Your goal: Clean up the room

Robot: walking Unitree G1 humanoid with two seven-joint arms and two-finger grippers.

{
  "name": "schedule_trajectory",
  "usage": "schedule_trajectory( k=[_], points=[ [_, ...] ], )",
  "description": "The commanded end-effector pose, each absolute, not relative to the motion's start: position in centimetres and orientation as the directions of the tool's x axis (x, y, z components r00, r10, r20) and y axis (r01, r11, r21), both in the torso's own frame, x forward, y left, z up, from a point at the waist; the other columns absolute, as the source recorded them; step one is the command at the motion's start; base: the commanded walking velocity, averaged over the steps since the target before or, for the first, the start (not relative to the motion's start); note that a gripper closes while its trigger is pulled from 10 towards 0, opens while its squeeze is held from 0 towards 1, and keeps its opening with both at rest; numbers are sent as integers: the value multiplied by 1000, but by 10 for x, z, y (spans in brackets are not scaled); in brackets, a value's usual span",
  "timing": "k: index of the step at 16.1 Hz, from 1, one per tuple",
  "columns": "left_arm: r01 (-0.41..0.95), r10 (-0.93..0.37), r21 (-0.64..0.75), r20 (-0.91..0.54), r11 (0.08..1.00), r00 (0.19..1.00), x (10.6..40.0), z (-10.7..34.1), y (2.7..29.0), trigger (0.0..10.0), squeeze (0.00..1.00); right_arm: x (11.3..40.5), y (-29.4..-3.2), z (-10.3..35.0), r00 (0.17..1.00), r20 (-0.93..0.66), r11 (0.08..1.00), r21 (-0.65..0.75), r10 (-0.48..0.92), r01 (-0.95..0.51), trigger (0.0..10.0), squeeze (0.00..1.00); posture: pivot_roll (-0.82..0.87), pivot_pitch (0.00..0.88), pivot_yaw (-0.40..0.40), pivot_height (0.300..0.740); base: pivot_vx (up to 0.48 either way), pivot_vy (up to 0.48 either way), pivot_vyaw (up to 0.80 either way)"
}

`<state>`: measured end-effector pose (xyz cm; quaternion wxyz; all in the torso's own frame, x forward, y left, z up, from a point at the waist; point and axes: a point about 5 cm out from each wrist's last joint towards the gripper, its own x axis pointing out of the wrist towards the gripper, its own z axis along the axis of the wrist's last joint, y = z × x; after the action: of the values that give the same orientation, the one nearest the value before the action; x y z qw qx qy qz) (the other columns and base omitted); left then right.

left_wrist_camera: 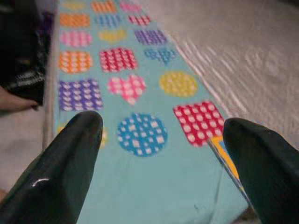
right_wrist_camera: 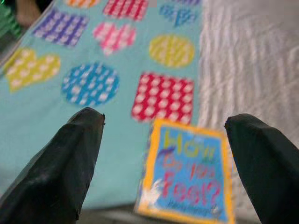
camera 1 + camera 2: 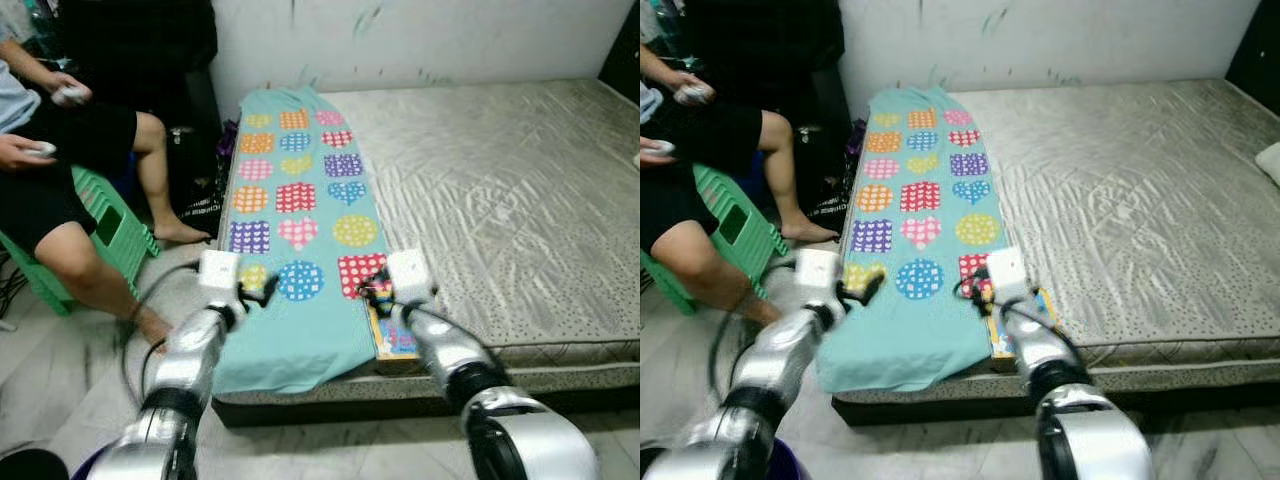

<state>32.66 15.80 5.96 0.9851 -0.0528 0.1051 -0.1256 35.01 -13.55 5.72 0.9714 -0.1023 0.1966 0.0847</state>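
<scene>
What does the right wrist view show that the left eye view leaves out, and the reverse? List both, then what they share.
Right wrist view: the front cover of the blue, yellow-bordered picture book, with large coloured lettering, seen between the open right gripper.

Left eye view: the person seated on a green plastic stool, the silvery grey mattress out to the white wall, and the open left gripper over the blanket's near left edge.

Both: the turquoise blanket with coloured polka-dot patches, the book lying beside its red patch, and the right gripper.
</scene>
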Motion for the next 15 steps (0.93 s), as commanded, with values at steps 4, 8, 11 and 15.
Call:
schedule_trajectory(
  k=[4,8,11,15],
  points=[
    [241,-246,-169,-8,956,969,318,90,160,10000,0,354,-140,67,924,-346,958,-173,160,-230,10000,0,-94,0,13,740,0,0,0],
    [245,-234,-191,79,951,969,318,116,159,10000,0,367,-140,102,956,-202,953,-173,211,-247,10000,0,-96,0,8,740,300,0,0],
    [234,-215,-193,117,953,970,312,127,161,10000,0,361,-152,112,967,-130,947,-209,219,-243,10000,0,-91,0,9,740,356,0,0],
    [229,-211,-206,105,951,972,301,126,162,10000,0,344,-160,123,972,-43,952,-194,231,-235,10000,0,-107,0,21,740,251,0,0]
  ],
)
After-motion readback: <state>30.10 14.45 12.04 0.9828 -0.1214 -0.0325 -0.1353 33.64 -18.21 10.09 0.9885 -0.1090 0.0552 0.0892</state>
